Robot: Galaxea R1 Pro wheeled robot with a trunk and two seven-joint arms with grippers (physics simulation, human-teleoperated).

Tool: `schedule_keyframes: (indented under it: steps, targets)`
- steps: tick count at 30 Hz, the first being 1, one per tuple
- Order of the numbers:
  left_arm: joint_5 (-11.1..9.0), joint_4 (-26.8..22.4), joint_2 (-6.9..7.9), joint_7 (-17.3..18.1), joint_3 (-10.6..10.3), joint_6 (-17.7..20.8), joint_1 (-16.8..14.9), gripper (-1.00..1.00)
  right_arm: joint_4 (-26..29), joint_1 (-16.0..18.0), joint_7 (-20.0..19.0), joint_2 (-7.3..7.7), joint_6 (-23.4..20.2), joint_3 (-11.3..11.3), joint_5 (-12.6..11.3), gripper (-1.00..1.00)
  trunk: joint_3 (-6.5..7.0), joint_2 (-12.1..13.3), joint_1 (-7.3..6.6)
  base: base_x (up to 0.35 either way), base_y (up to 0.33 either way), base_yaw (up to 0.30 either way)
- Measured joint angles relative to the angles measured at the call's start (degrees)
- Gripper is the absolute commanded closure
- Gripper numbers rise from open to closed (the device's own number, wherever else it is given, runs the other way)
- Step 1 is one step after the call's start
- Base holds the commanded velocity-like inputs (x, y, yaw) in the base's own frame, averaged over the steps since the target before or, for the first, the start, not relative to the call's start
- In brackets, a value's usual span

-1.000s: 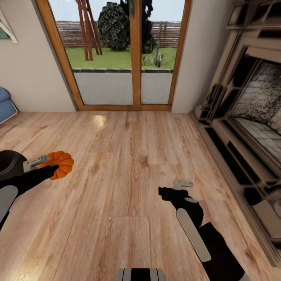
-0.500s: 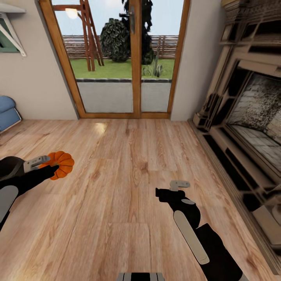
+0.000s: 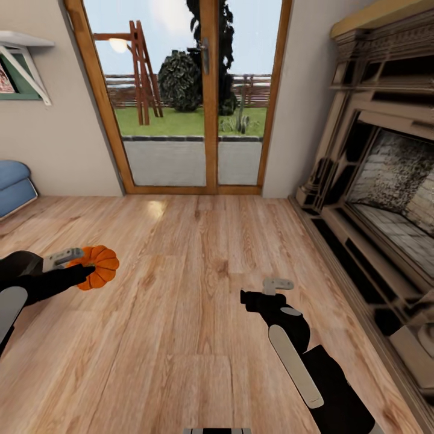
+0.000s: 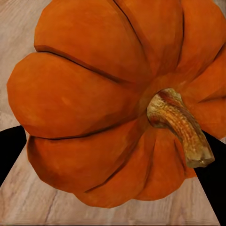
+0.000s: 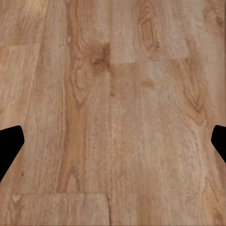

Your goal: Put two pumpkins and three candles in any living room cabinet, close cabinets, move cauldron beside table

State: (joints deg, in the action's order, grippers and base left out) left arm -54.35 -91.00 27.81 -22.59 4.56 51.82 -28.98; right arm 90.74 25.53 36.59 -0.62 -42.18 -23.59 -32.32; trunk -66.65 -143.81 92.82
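One pumpkin (image 3: 99, 266), small, orange and ribbed, hangs above the wooden floor at the left of the head view, with my left gripper (image 3: 84, 268) shut on it. Up close in the left wrist view, the pumpkin (image 4: 94, 108) shows its brown stem, with dark fingers at both sides. My right gripper (image 3: 265, 292) hovers over bare floor at centre right, open and holding nothing. In the right wrist view its black fingertips (image 5: 9, 146) stand far apart over the planks. The candles, the cabinet, the cauldron, the table and the second pumpkin are out of view.
A wood-framed glass door (image 3: 202, 102) to a garden stands straight ahead. A brick fireplace (image 3: 392, 181) with a stepped surround fills the right wall. A blue cushion (image 3: 15, 190) and a wall shelf (image 3: 24, 42) are at the left. Open wooden floor (image 3: 193, 253) lies between.
The whole picture has slid downward, so the camera has tilted up and more of the door and fireplace shows. The left gripper still holds the pumpkin. The right gripper stays open.
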Motion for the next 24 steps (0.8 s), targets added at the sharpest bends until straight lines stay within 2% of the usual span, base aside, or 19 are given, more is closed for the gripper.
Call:
schedule_keyframes:
  steps: [7, 20, 24]
  targets:
    - [-0.02, 0.07, -0.01, -0.03, -0.17, 1.43, -0.01, 1.0, -0.01, 0.0, 0.0, 0.0, 0.0, 0.09, 0.0, -1.0, 1.55, 0.09, -0.17, -0.048, 0.0, 0.0]
    - [0.28, 0.09, -0.04, -0.19, -0.38, 1.53, -0.06, 1.0, -0.01, 0.0, 0.0, 0.0, 0.01, 0.1, -0.09, -1.0, 4.43, 0.27, -0.48, -0.317, 0.0, 0.0]
    - [0.27, 0.09, -0.05, -0.21, -0.35, 1.52, -0.08, 1.0, 0.0, 0.0, 0.0, 0.0, 0.01, 0.1, -0.09, -1.0, 5.32, 0.32, -0.61, -0.167, 0.0, 0.0]
